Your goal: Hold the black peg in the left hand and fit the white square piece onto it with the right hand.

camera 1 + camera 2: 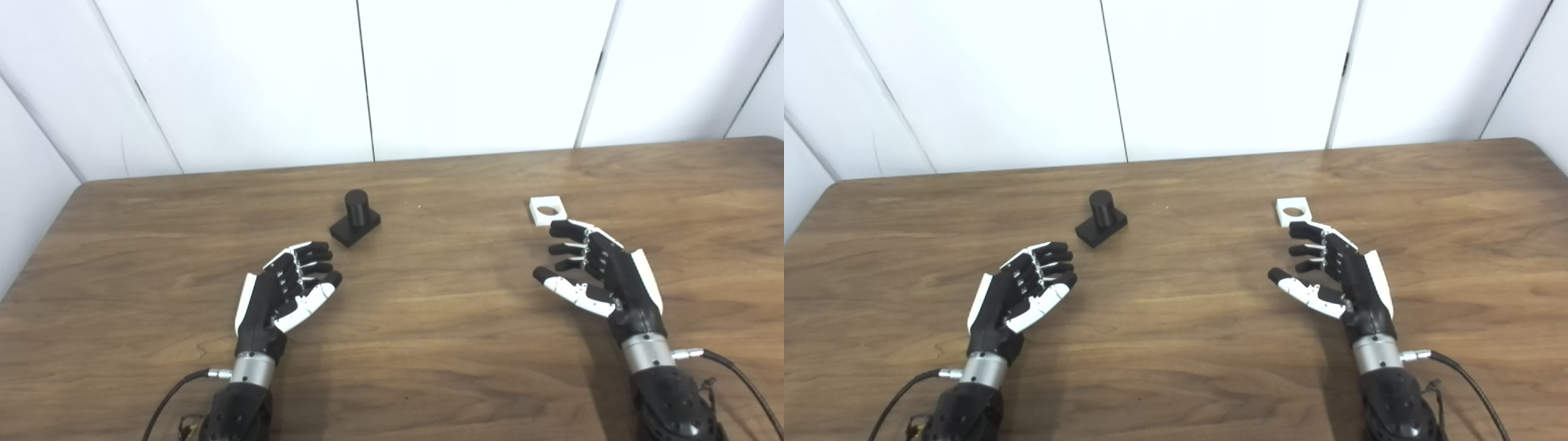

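both hands (288, 288) (597, 272) spread, empty; black peg (356, 217), white square piece (547, 211) mid-table, clear of edges

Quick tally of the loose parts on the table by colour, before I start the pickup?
Black: 1, the peg on its base, ahead of the left hand.
White: 1, the square piece with a round hole, just beyond the right hand.
Total: 2, neither is held.

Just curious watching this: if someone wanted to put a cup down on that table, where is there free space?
The widest bare patch lies between the left hand and right hand. The table is also bare between the black peg and white square piece. It is tight just ahead of each hand.
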